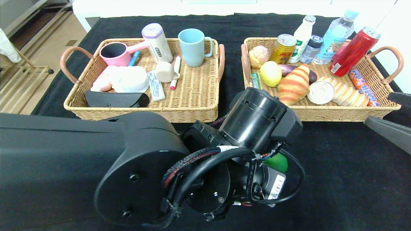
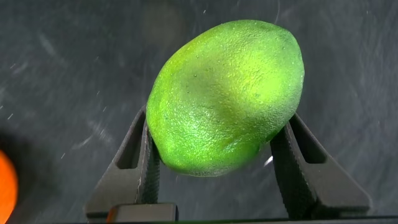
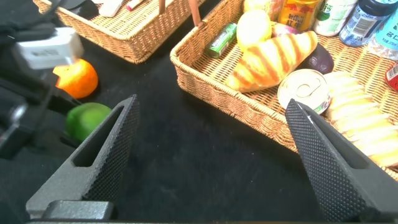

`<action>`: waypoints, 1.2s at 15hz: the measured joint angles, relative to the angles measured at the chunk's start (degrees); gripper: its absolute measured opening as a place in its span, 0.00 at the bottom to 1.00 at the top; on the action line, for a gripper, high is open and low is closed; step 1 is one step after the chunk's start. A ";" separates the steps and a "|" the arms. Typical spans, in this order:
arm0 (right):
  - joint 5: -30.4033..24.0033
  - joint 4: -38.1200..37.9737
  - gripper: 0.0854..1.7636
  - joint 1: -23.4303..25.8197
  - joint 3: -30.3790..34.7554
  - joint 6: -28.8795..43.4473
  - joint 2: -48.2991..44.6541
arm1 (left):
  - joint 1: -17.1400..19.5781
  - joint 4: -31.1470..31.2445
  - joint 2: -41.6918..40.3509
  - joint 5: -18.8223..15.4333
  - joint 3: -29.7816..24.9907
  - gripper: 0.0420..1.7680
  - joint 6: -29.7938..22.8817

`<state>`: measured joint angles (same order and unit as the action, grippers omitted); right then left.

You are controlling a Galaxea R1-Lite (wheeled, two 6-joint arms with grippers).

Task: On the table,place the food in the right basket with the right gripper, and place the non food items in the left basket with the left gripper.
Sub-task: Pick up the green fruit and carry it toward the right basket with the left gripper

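The head camera looks down over both baskets; the wrist cameras sit above the tabletop [image 1: 337, 160], sharing the lime [image 2: 227, 96].

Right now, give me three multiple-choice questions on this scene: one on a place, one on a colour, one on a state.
1. Where is the lime?
A. In the right basket
B. Between the left gripper's fingers
C. In the left basket

2. What colour is the mug in the left basket?
A. Yellow
B. Light blue
C. Green

3. How is the right gripper?
A. Open and empty
B. Shut on a croissant
C. Shut on a can

Answers:
1 B: the left wrist view shows the lime clamped in the left gripper, over the black cloth.
2 B: the mug standing in the left basket is light blue.
3 A: the right gripper has its fingers spread wide with nothing between them.
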<state>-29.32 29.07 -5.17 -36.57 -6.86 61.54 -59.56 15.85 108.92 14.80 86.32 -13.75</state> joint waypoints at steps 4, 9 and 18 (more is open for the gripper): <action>-0.04 0.00 0.97 0.10 0.00 0.00 0.04 | 0.00 -0.15 1.91 0.07 1.77 0.59 0.11; -0.09 0.27 0.97 0.82 -0.09 -0.11 0.54 | 0.35 -0.28 3.38 0.11 3.18 0.59 0.20; -0.12 0.69 0.97 2.12 -0.17 -0.49 1.41 | 1.51 -0.28 7.45 0.41 10.07 0.59 0.48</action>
<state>-29.44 29.77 -3.05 -36.74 -7.35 62.95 -58.05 15.57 116.37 15.21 96.39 -13.28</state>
